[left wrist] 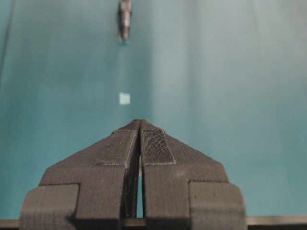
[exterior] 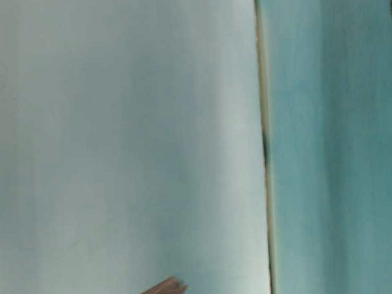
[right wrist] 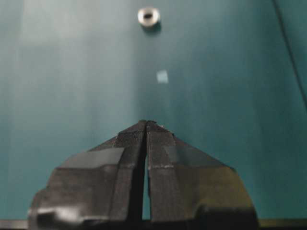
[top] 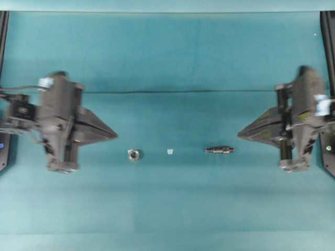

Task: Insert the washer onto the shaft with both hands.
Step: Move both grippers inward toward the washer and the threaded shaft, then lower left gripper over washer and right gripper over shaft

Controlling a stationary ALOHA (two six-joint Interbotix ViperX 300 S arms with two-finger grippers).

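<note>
The teal tabletop (top: pixel 167 209) carries everything, with the two arms at its opposite ends. The left pincer (top: pixel 114 137) and the right pincer (top: pixel 241 134) both point inward, each clenched on nothing, tips pressed together. Between them lies the shaft (top: pixel 220 150), flat and nearer the right pincer, then the washer (top: pixel 134 155), flat and nearer the left, well apart from the shaft, with a pale scrap (top: pixel 169 151) between the two. The step in hand looks like the approach: each pincer should release its fingers before descending, straddle its own nearby part squarely, and avoid nudging the small pieces aside.
</note>
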